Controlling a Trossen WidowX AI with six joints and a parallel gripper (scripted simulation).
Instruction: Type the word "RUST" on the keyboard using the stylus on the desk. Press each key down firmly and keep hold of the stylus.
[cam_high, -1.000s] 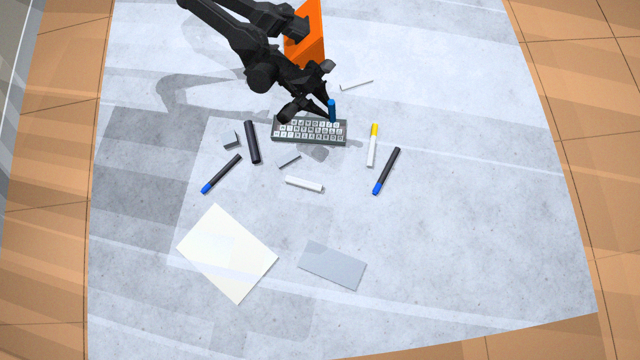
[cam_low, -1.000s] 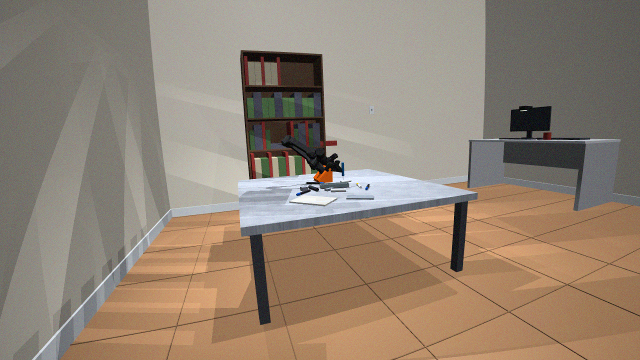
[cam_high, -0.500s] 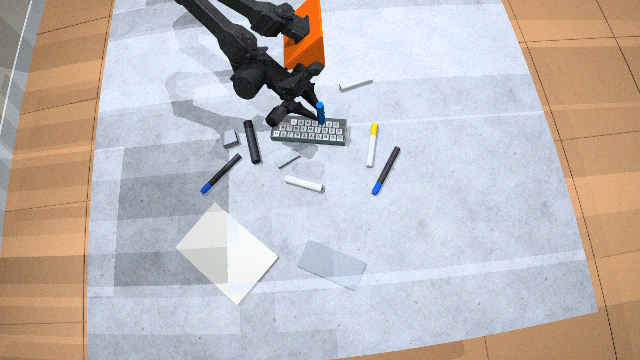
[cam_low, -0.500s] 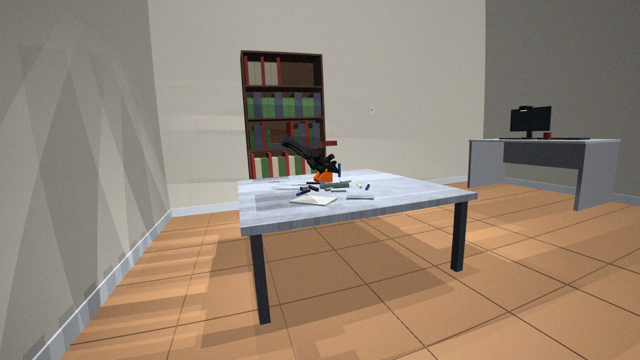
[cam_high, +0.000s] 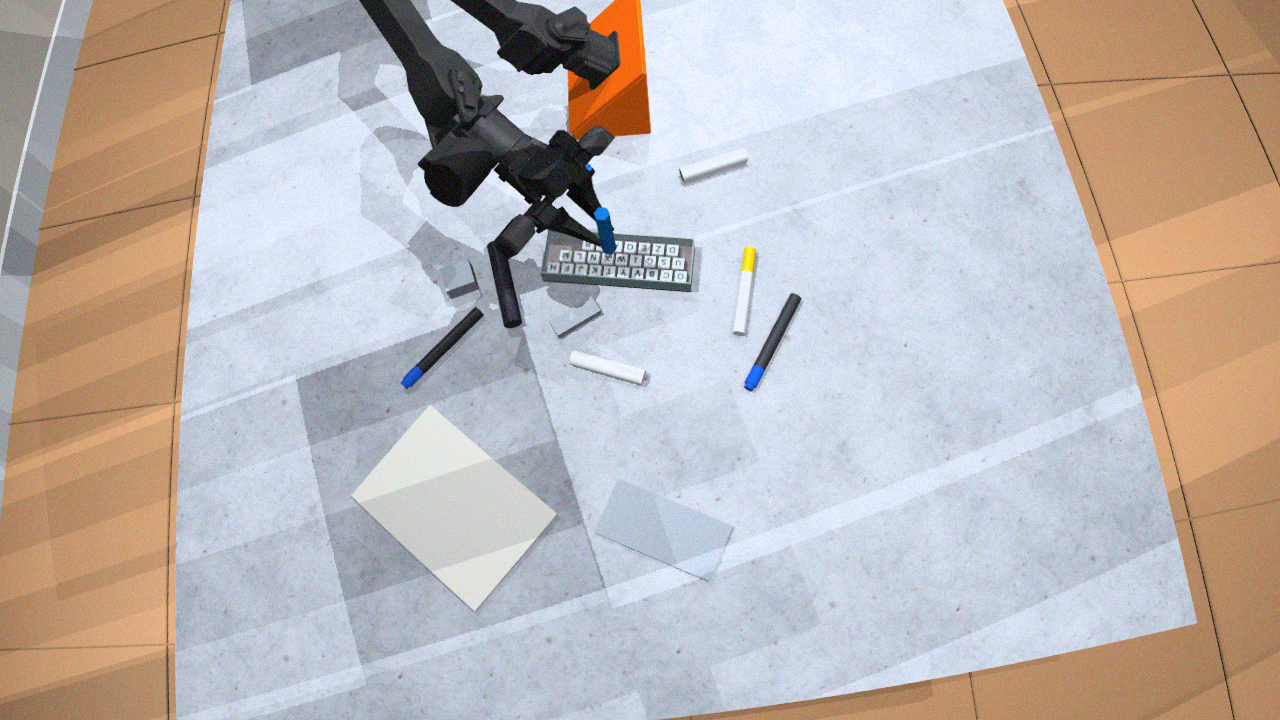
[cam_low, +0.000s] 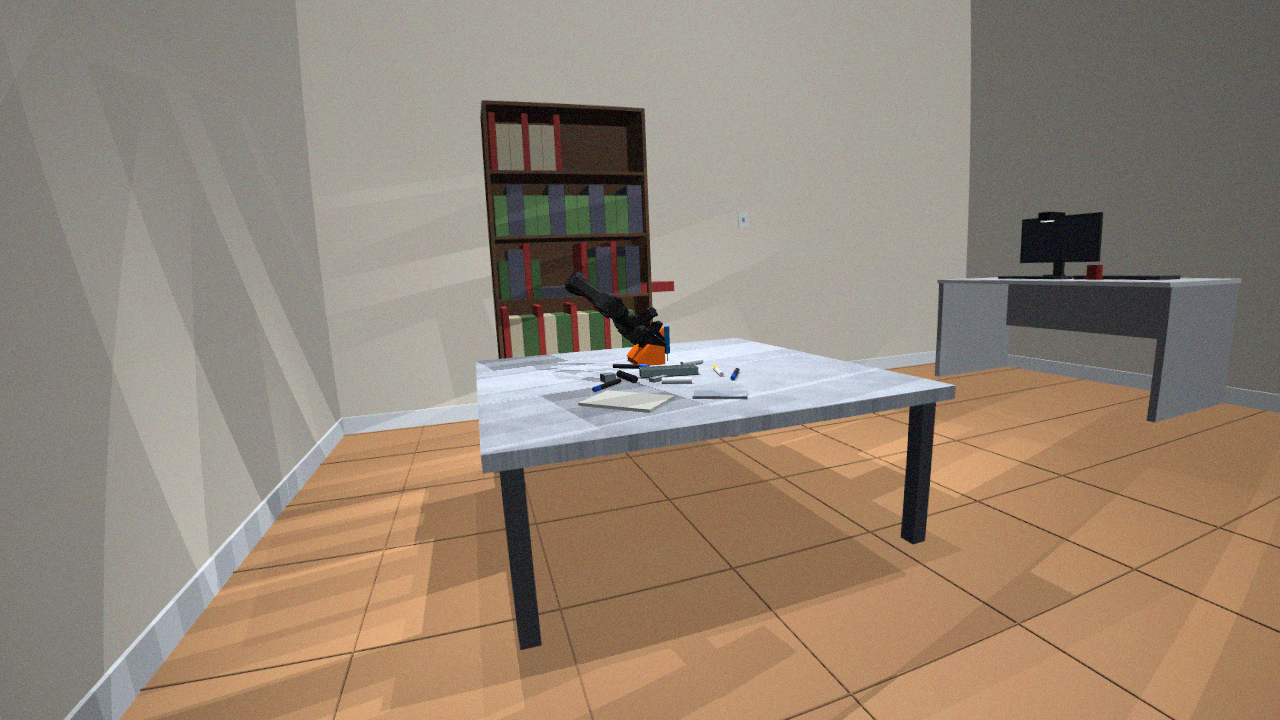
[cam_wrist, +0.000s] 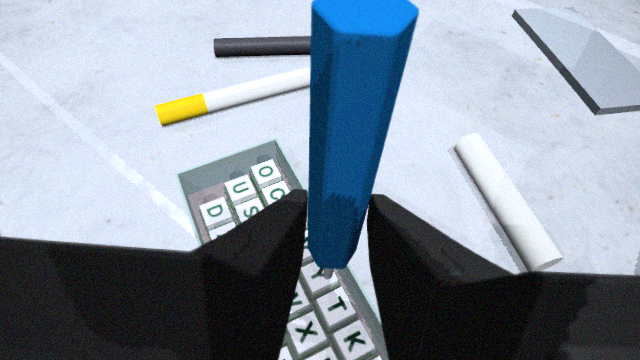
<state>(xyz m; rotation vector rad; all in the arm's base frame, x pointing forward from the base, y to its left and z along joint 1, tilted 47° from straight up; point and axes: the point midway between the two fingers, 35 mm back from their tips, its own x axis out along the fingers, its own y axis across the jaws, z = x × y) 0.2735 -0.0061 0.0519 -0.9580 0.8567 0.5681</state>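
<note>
My gripper (cam_high: 605, 240) (cam_wrist: 337, 206) is shut on the blue stylus (cam_high: 604, 229) (cam_low: 666, 338) (cam_wrist: 352, 100), which stands nearly upright between the fingertips. The dark green-grey keyboard (cam_high: 617, 284) (cam_low: 671, 370) (cam_wrist: 225, 165) lies below, with white lettered keys. In the wrist view the stylus's thin grey tip (cam_wrist: 328, 273) appears over the Y key, beside the T key (cam_wrist: 337, 306); I cannot tell whether it touches. The U key (cam_wrist: 240, 188) shows clear of the fingers, while the S key is partly hidden by the left finger. The R key is hidden in the wrist view.
A thick black cylinder (cam_high: 505, 291), grey blocks (cam_high: 460, 282) (cam_high: 577, 317) and a white cylinder (cam_high: 608, 368) lie near the keyboard. A yellow-ended marker (cam_high: 744, 291) (cam_wrist: 255, 92) and a black marker (cam_high: 773, 340) (cam_wrist: 262, 46) lie beyond its right end. A cream pad (cam_high: 454, 508) lies farther off.
</note>
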